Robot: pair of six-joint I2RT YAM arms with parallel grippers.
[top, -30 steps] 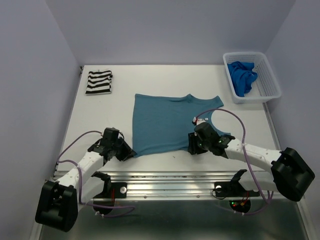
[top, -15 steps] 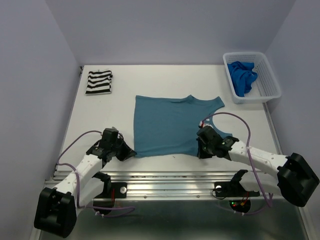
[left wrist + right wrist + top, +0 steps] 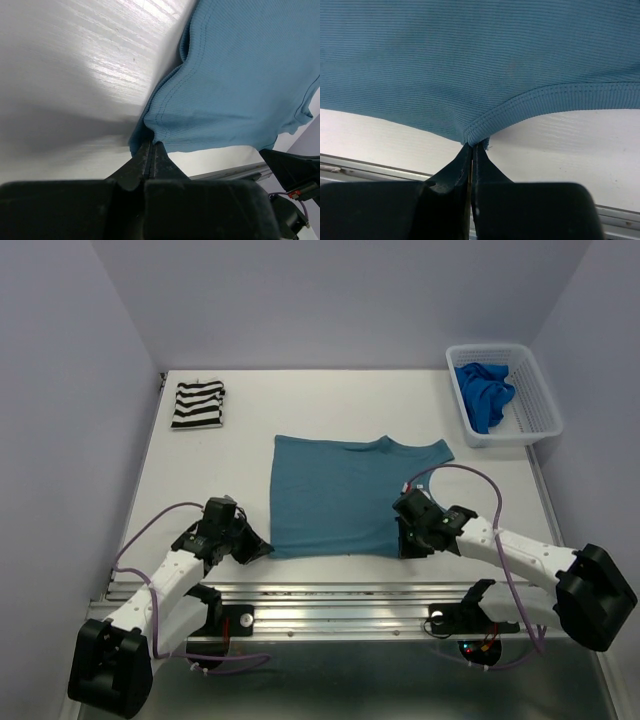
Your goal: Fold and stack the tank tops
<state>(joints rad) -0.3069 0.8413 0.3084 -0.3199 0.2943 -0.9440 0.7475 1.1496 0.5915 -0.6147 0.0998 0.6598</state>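
Note:
The teal tank top (image 3: 335, 495) lies spread flat in the middle of the table. My left gripper (image 3: 262, 548) is shut on its near left corner, and in the left wrist view the teal tank top (image 3: 240, 75) bunches at the closed left gripper (image 3: 151, 145). My right gripper (image 3: 405, 545) is shut on the near right hem, and the right wrist view shows the teal tank top (image 3: 470, 60) puckered at the tips of the right gripper (image 3: 472, 145). The striped tank top (image 3: 197, 404) lies folded at the far left. The royal blue tank top (image 3: 482, 392) sits crumpled in the basket.
A white lattice basket (image 3: 545, 405) stands at the far right corner. A metal rail (image 3: 340, 592) runs along the table's near edge, just nearer than both grippers. Purple cables loop above each arm.
Both grippers have closed on the teal top's near hem. The right gripper has shifted right and nearer, and the top's near edge now sits straighter.

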